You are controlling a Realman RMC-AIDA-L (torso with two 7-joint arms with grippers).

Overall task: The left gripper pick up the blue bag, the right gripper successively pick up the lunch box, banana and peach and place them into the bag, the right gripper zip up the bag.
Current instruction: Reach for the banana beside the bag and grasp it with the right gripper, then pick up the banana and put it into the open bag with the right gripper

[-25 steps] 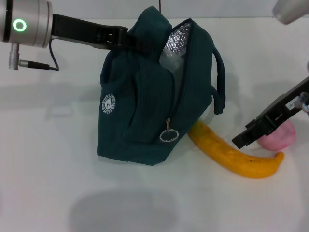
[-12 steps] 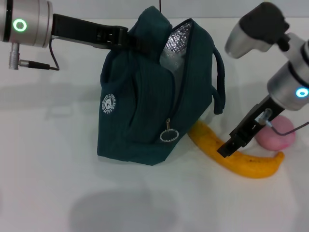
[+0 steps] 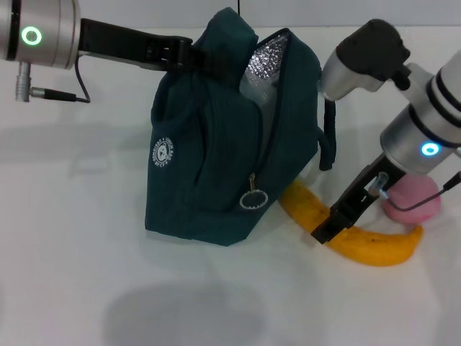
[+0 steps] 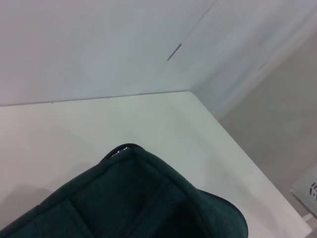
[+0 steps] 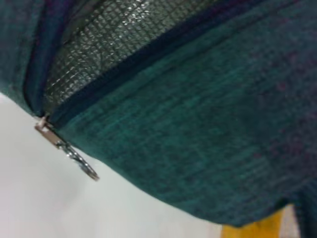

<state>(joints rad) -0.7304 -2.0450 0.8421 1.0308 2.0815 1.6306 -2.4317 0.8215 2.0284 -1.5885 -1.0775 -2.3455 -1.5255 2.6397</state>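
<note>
Bag: the blue bag (image 3: 230, 151) stands upright in the centre of the head view, its base on the white worktop (image 3: 86, 288); the main zip is open and the silver lining (image 3: 261, 72) shows in the upper middle of the frame.
Left claw: the left claw (image 3: 189, 59) reaches in from the upper left and meets the top edge of the bag; its fingers are hidden against the fabric, so I cannot tell how far they are parted, though it appears to be propping the bag up.
Right claw: the right claw (image 3: 325, 229) comes down from the upper right, its dark tip right at the banana, lower right of centre; whether it is parted cannot be told, but it does not yet have hold of the fruit.
Banana: the banana (image 3: 353, 234) lies on the worktop at lower right, one end tucked against the bag's base.
Peach: the pink peach (image 3: 418, 202) sits just beyond the banana at the right edge, partly behind the right arm.
Lunch box: not visible on the worktop; it may already be inside the bag, but the pictures do not confirm this.
Zip pull: the ring pull (image 3: 253, 200) hangs low on the bag's front; the right wrist view shows it (image 5: 74, 156) against the open zip line.
Progress: judged about midway; bag raised, banana pick in hand; banana, peach and zipping remain.
</note>
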